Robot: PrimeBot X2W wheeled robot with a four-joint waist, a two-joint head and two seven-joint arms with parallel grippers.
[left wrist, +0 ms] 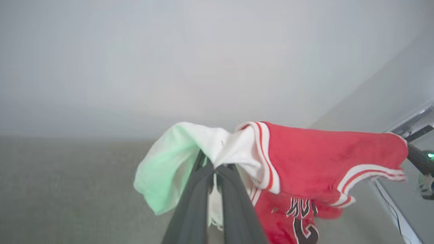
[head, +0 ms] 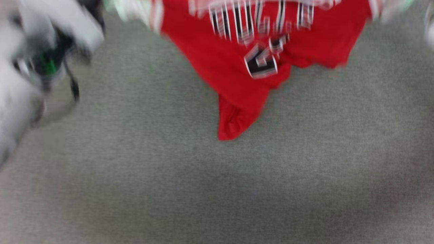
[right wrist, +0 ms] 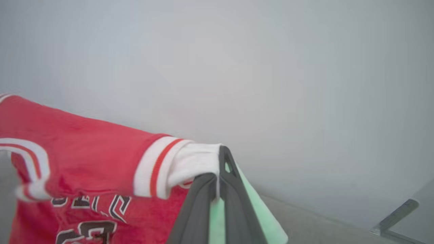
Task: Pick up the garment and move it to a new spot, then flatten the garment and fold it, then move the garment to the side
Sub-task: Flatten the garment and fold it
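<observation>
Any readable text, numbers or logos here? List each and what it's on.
"2": black white-outlined digit on the red garment front, creased; whatever sits beside it cannot be made out.
Chest lettering above it: blurred in head view, crumpled and partly hidden in wrist views; unreadable.
No other text.

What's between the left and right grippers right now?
The garment, hanging stretched from the left gripper to the right gripper, each shut on a white sleeve. Both wrist views show it.

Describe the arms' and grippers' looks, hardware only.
Left gripper and right gripper: two long, tapered dark-grey fingers each; one right finger has a slot near the tip. Left arm: pale casing, dark joint with green light, thin black cable; blurred.
</observation>
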